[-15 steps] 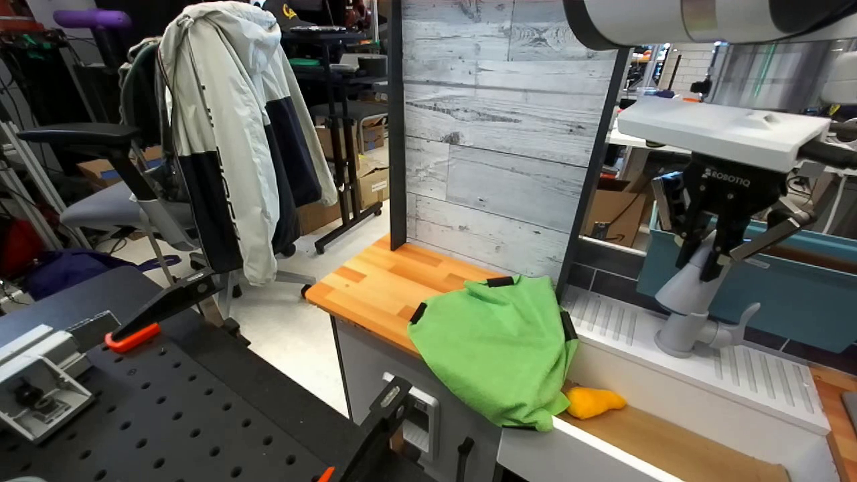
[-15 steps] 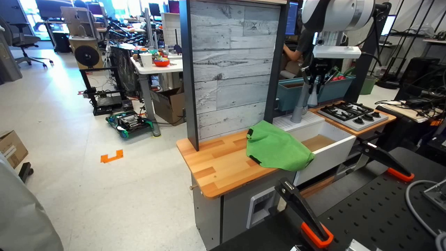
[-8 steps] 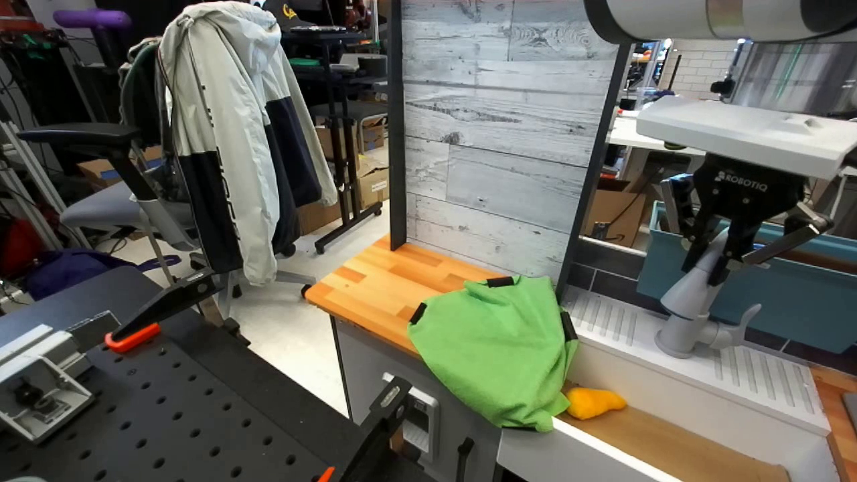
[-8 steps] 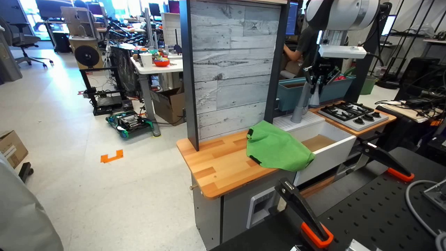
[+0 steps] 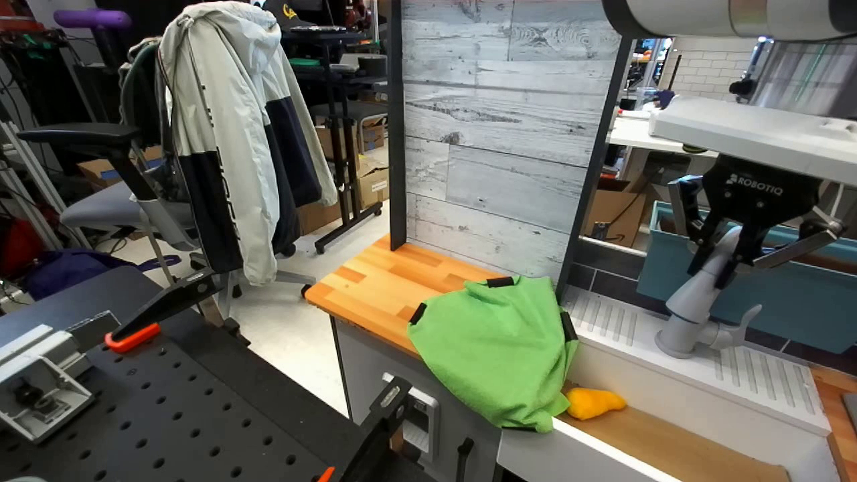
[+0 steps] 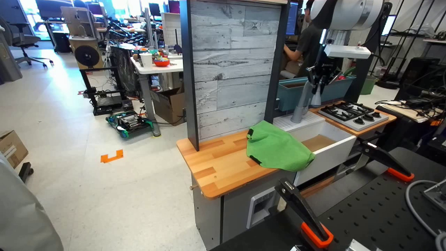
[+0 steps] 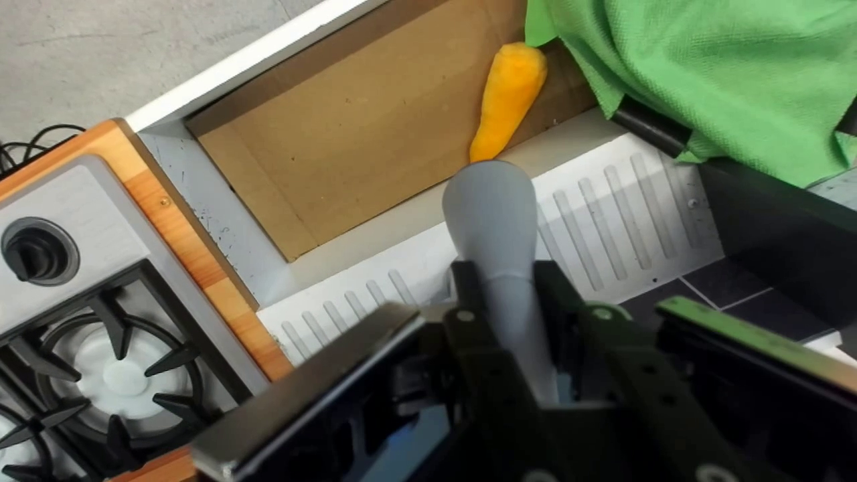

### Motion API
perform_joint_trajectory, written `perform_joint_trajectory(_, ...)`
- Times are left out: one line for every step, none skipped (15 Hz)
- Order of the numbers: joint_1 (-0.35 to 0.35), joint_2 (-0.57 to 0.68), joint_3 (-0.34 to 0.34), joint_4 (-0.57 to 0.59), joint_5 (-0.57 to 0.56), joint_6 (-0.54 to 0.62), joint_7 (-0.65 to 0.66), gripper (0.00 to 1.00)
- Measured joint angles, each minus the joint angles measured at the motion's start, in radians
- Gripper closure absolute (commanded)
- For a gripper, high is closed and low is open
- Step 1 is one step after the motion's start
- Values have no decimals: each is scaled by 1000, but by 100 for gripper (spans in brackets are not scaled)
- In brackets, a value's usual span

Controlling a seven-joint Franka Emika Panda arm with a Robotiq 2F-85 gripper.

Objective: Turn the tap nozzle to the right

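The pale grey tap nozzle (image 7: pixel 494 221) is held in the gripper (image 7: pixel 509 273), whose black fingers (image 7: pixel 466 281) are clamped on its spout from both sides. The nozzle is mounted on a ribbed white ledge (image 5: pixel 619 325) along the far side of the sink (image 5: pixel 703 405), and its mouth (image 6: pixel 316 100) is pointed down, to the right of its base, in an exterior view. A green cloth (image 5: pixel 495 348) is draped from the wooden counter (image 5: pixel 375 281) at left; just beside it, a yellow-orange object (image 7: pixel 510 90) is seen on the sink's floor. A cooktop (image 6: pixel 353 115) is set at right.
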Motion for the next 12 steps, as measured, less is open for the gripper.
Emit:
perform_joint_trajectory(-1, 0, 0, 0, 0, 0, -6, 94)
perform_joint_trajectory(-2, 0, 0, 0, 0, 0, -11, 94)
perform_joint_trajectory(-2, 0, 1, 0, 0, 0, -15, 94)
perform_joint_trajectory(-3, 0, 1, 1, 0, 0, -18, 94)
perform_joint_trajectory(-3, 0, 1, 1, 0, 0, -20, 94)
perform_joint_trajectory(-4, 0, 1, 1, 0, 0, -23, 94)
perform_joint_trajectory(-4, 0, 1, 1, 0, 0, -24, 94)
perform_joint_trajectory(-5, 0, 1, 1, 0, 0, -26, 94)
perform_joint_trajectory(-5, 0, 1, 1, 0, 0, -28, 94)
perform_joint_trajectory(-6, 0, 1, 1, 0, 0, -29, 94)
perform_joint_trajectory(-6, 0, 1, 1, 0, 0, -29, 94)
perform_joint_trajectory(-6, 0, 1, 1, 0, 0, -29, 94)
